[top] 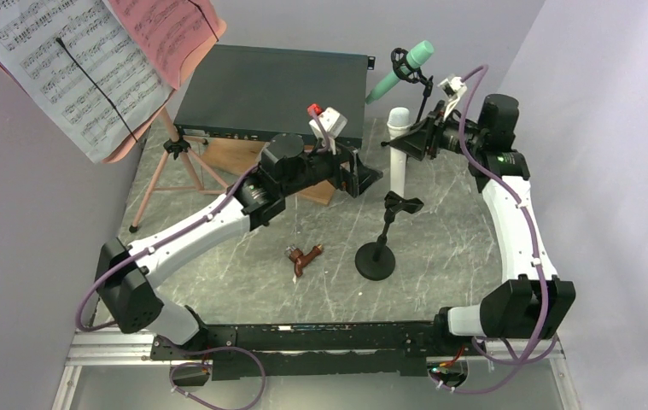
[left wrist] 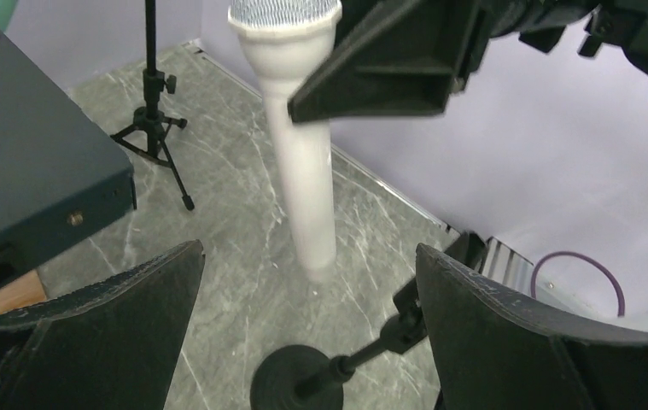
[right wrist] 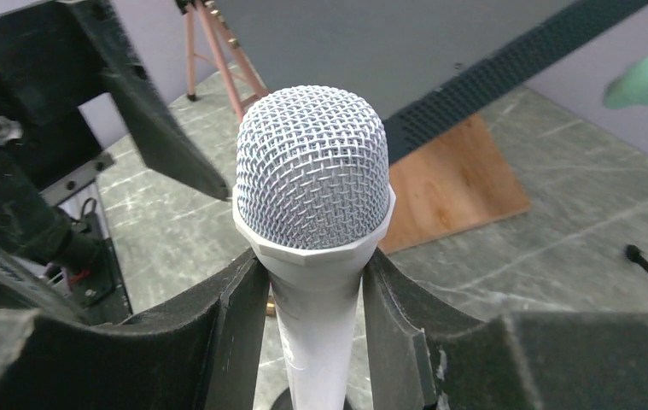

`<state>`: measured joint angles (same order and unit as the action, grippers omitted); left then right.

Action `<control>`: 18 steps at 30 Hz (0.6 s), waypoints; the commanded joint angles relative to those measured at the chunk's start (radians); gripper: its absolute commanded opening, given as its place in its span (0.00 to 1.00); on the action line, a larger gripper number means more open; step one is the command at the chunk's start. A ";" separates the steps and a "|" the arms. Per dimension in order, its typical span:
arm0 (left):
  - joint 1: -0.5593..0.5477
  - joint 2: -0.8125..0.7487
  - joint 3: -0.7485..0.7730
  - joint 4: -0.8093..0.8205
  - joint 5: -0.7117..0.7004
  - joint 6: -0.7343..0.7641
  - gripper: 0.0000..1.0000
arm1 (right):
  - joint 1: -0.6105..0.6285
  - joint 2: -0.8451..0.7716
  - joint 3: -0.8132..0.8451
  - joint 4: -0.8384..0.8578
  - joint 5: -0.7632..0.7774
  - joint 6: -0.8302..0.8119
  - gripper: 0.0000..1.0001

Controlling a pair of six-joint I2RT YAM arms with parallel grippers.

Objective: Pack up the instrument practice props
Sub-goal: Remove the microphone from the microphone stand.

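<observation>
Gripping the white mic (right wrist: pixel 312 171) just under its mesh head, the right gripper (right wrist: pixel 316 316) is seen closed on it from both sides. The mic is held upright above the table (top: pixel 457 213), its lower end just clear of the clip of the black mount (top: pixel 375 260). The left gripper (left wrist: pixel 307 256) is spread wide beside the mic's body, with no finger touching it. The mint mic (top: pixel 401 70) is clipped on a stand at the back, near the box (top: pixel 269 85).
</observation>
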<state>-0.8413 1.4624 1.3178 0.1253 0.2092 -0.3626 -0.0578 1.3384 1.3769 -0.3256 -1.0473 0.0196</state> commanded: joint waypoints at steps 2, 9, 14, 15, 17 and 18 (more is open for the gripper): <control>-0.002 0.078 0.117 0.012 -0.075 -0.034 0.99 | 0.051 -0.011 0.038 0.103 -0.037 0.111 0.00; -0.004 0.136 0.147 0.033 -0.071 -0.072 0.99 | 0.101 -0.039 -0.042 0.231 -0.098 0.249 0.00; -0.005 0.145 0.132 0.065 -0.065 -0.105 0.94 | 0.116 -0.042 -0.074 0.293 -0.120 0.313 0.00; -0.005 0.147 0.132 0.067 -0.064 -0.110 0.92 | 0.118 -0.044 -0.079 0.306 -0.126 0.327 0.00; -0.006 0.151 0.133 0.067 -0.061 -0.119 0.88 | 0.120 -0.047 -0.089 0.320 -0.133 0.345 0.00; -0.007 0.153 0.133 0.064 -0.059 -0.122 0.86 | 0.121 -0.049 -0.092 0.320 -0.134 0.351 0.00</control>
<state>-0.8413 1.6115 1.4258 0.1352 0.1383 -0.4511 0.0574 1.3247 1.2938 -0.1032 -1.1423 0.2993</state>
